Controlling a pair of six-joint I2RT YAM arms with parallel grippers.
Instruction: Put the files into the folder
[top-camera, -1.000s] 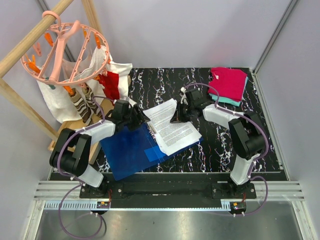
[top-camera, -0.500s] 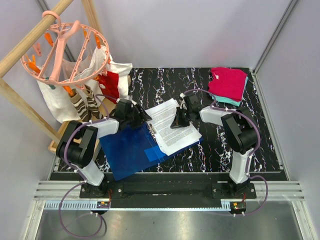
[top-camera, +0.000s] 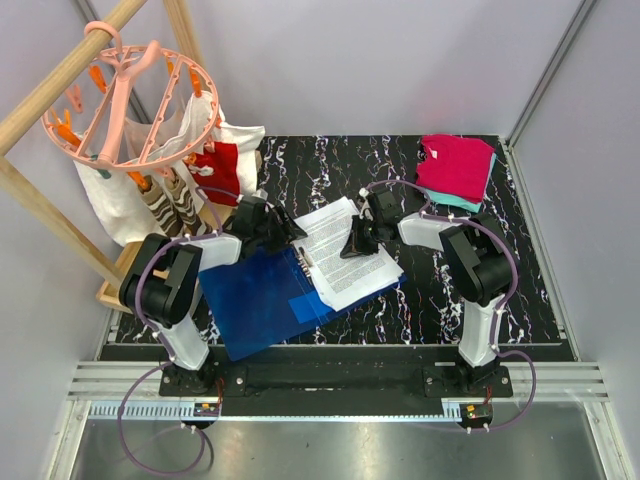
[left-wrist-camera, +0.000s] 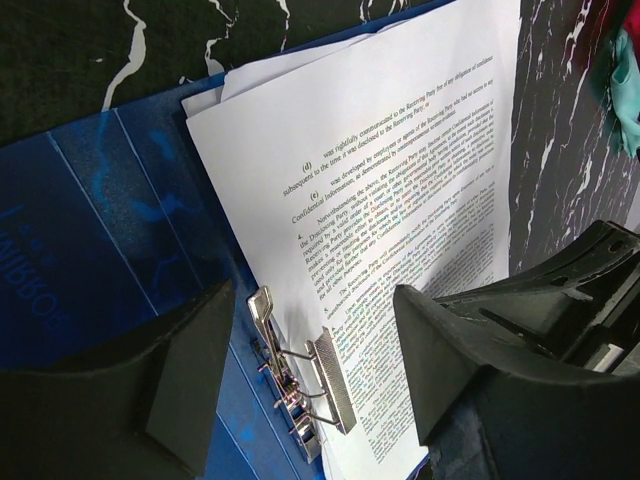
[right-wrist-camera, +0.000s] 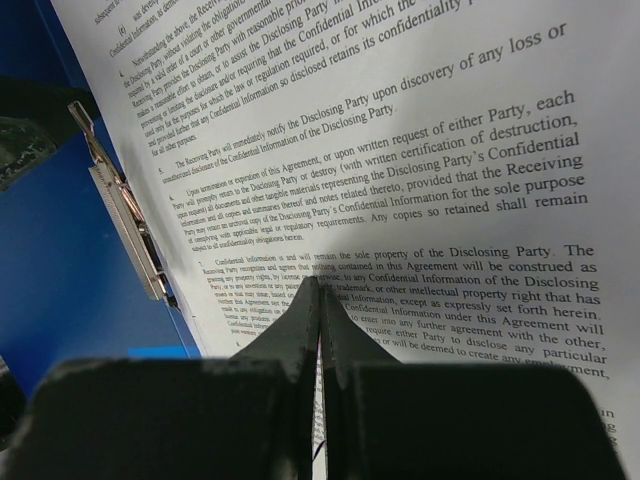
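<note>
The files (top-camera: 345, 255) are white printed sheets lying on the right half of the open blue folder (top-camera: 255, 300). The folder's metal clip (left-wrist-camera: 300, 370) stands raised along the sheets' left edge. My left gripper (top-camera: 283, 230) is open, with its jaws either side of the clip and the sheets' edge (left-wrist-camera: 312, 300). My right gripper (top-camera: 352, 247) is shut, with its tips pressed down on the top sheet (right-wrist-camera: 320, 285). The files (left-wrist-camera: 420, 190) (right-wrist-camera: 420, 150) and the folder (left-wrist-camera: 90, 240) (right-wrist-camera: 50, 230) show in both wrist views.
Pink and teal folded clothes (top-camera: 458, 168) lie at the far right of the black marbled table (top-camera: 440, 300). A wooden rack with a pink peg hanger (top-camera: 130, 100) and hanging cloths (top-camera: 190, 180) stands at the far left.
My right gripper has come down and toward the near left onto the sheets. My left gripper has shifted slightly right toward the clip at the sheets' edge.
</note>
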